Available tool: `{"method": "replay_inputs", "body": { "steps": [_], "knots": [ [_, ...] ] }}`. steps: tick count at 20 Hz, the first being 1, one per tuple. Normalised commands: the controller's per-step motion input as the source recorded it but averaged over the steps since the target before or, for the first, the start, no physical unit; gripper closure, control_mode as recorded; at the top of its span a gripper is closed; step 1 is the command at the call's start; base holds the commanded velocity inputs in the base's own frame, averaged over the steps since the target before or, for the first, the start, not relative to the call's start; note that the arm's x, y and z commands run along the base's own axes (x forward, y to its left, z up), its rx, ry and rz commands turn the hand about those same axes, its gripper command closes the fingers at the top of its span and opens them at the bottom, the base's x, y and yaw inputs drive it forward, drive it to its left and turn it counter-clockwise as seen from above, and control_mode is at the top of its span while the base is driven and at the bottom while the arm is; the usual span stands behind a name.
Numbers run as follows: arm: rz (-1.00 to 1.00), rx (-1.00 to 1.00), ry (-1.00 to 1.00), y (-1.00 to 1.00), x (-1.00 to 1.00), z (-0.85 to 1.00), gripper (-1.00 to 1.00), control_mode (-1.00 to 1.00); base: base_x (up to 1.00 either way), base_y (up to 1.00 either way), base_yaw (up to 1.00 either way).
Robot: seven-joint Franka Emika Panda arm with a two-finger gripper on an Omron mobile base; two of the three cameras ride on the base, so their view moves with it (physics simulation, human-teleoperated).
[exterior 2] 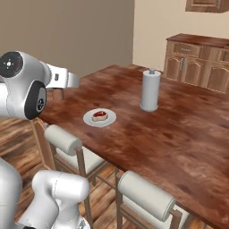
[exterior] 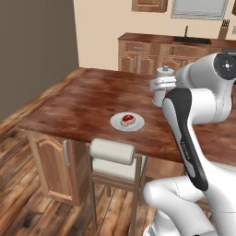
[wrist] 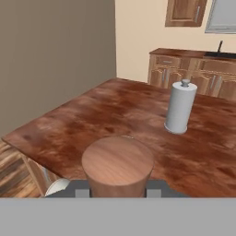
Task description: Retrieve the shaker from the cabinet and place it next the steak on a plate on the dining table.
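Gripping the shaker (wrist: 118, 165), the gripper (wrist: 118, 190) was pinched on the wooden cylinder from both sides, its dark fingertips just showing at either flank of the body near the bottom of the hand view, with the round flat top of the shaker facing the camera. The shaker hung over the near part of the dining table (wrist: 92, 124), and the pale rim of the plate (wrist: 56, 186) peeked out at about 12 o'clock from it. In the right base view the plate (exterior 2: 99, 117) lay near the table's near edge with the steak (exterior 2: 99, 116) on its middle, and the tall white cylinder (exterior 2: 150, 90) stood at roughly 2 o'clock from the plate, well apart. By its look the shaker was light, rigid and smooth-sided, so it would likely neither crush nor bend, but polished wood could slide down between the pads if the squeeze eased. A hold across the straight body, below the narrower neck, seemed safest, since the taper would give the fingers little to bear on. Being slim and tall for its base, it would probably tip if let go while tilted or nudged, so it needed to come down upright on bare table wood beside the plate, clear of the rim
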Motion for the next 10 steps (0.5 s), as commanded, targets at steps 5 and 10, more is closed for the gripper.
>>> {"method": "replay_inputs", "body": {
  "steps": [5,10],
  "knots": [
    [0.00,0.00,0.00,0.00,0.00,0.00,1.00,1.00,1.00,0.00,0.03],
    [0.00,0.00,0.00,0.00,0.00,0.00,1.00,1.00,1.00,0.00,-0.05]
  ]
}}
